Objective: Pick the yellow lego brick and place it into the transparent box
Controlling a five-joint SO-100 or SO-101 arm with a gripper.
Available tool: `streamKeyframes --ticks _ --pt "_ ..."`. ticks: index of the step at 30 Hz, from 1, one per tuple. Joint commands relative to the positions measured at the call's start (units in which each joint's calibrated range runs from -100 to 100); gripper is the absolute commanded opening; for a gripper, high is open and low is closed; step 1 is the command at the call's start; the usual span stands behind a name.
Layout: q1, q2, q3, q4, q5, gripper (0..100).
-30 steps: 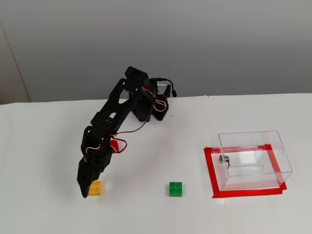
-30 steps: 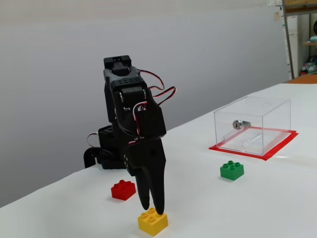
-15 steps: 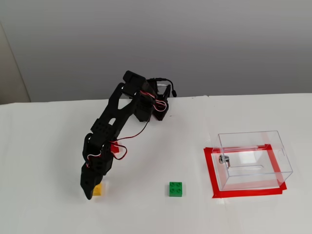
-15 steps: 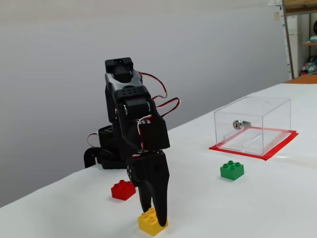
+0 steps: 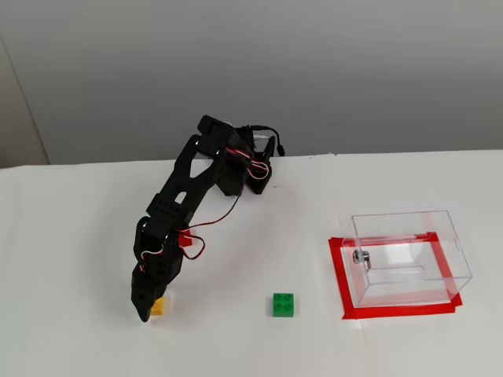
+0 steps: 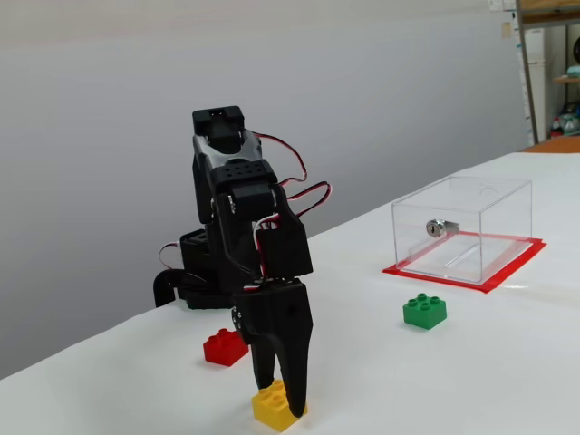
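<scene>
The yellow lego brick sits on the white table at the front left. My gripper points straight down onto it. The two black fingers are slightly apart, open, and straddle the brick, their tips down at its level. The brick rests on the table. The transparent box, with a small metal knob, stands far off to the right on a rectangle of red tape.
A green four-stud brick lies between the arm and the box. A red brick sits just behind the gripper, near the arm's base. The white table ends at a grey wall behind.
Over the last second my gripper has come down from just above the yellow brick until its fingers straddle it. The brick, the green brick and the box have not moved.
</scene>
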Motion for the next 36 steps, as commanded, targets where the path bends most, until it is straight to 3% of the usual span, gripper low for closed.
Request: streamKeyframes --ticks 1,7,11,24,36 --pt "0.45 0.51 -1.25 0.44 0.12 30" --pt "0.37 0.77 -1.16 0.44 0.12 11" --pt "0.08 0.68 -1.25 0.44 0.12 3" --pt "-4.58 -10.69 -1.8 4.27 3.88 3" --pt "-26.61 -34.36 -1.16 9.75 9.47 3"
